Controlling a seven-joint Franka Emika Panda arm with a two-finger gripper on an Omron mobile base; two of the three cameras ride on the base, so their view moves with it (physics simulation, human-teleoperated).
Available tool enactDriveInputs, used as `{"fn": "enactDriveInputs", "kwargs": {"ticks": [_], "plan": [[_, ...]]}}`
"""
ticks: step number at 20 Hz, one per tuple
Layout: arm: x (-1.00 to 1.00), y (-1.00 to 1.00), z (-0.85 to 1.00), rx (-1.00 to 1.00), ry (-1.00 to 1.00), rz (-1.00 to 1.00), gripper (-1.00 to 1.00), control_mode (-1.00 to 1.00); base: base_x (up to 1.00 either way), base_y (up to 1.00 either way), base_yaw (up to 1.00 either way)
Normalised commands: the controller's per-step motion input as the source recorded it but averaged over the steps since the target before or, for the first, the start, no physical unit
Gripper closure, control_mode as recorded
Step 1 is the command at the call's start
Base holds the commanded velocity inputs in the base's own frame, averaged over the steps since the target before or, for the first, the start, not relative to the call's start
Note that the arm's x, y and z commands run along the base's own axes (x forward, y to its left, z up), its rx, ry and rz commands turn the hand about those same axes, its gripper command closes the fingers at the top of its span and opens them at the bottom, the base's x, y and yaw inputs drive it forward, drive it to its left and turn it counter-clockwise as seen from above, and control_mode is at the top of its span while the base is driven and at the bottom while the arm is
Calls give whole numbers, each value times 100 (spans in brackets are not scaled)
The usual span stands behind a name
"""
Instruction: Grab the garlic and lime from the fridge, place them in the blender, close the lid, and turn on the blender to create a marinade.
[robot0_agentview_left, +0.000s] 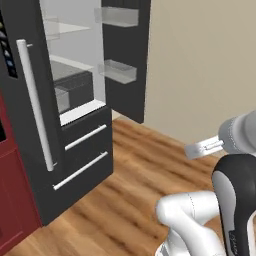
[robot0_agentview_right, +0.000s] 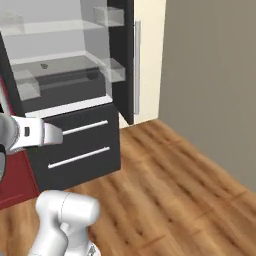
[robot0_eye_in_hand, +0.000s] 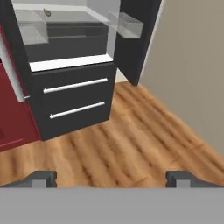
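arm (robot0_agentview_left: 200, 225): elbow bent, raised, wrist level | gripper (robot0_eye_in_hand: 111, 178): jaws wide apart, nothing btwn tips

White arm (robot0_agentview_left: 190, 215), dark joints

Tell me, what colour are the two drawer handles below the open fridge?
White, on dark grey drawer fronts; the drawer handles show best in the hand view.

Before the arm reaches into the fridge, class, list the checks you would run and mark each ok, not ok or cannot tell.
1. Fridge doors open: ok, shelves exposed.
2. Gripper open and empty: ok, fingertips wide apart.
3. Garlic located: ok, a small tan lump on a shelf.
4. Lime located: cannot tell; a dark spot near the shelf's right end is too small to identify.
5. Gripper near the shelf: not ok; it hangs above the wood floor.
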Motion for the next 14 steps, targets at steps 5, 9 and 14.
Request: {"fn": "enactDriveInputs", "kwargs": {"ticks": [5, 9, 14], "plan": [[0, 0, 0, 0, 0, 0, -100, 100, 100, -46, 36], [0, 0, 0, 0, 0, 0, -100, 100, 100, -28, 65], [0, 0, 0, 0, 0, 0, -100, 100, 98, -23, 74]]}}
